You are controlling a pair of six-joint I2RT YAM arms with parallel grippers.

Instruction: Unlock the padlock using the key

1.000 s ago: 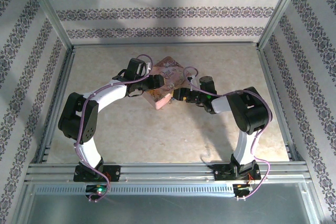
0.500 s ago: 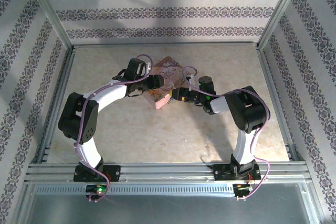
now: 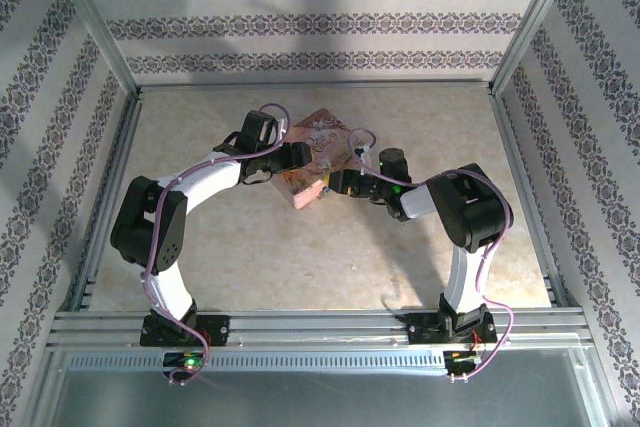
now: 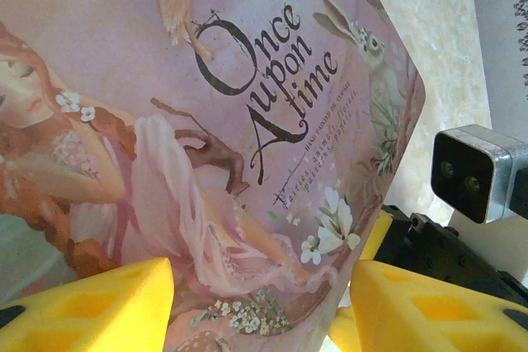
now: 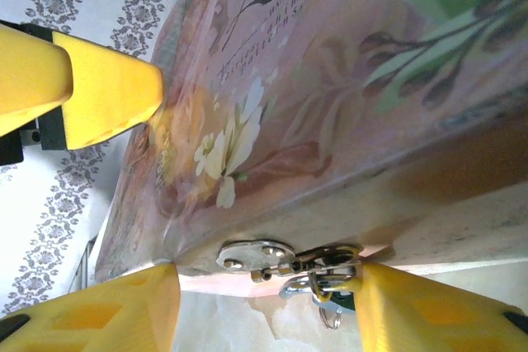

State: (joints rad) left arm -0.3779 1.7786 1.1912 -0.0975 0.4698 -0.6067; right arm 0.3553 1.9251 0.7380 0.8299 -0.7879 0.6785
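Note:
The pink floral box sits tilted at mid-table, and my left gripper is shut on it. In the left wrist view the box's lid runs down between the yellow fingers. On the box's front edge is a silver hasp plate. The tiny silvery padlock hangs from the hasp, its dark end against my right finger. My right gripper is open, its fingers either side of the hasp. A small wire ring dangles under the padlock. The key is hidden.
Patterned walls and metal posts enclose the beige table. The two wrists nearly meet at the box. The right arm's camera block shows close by in the left wrist view, and a left finger in the right wrist view.
The right gripper has edged a little left, closer in under the box's front edge. The left arm and the box have barely moved.

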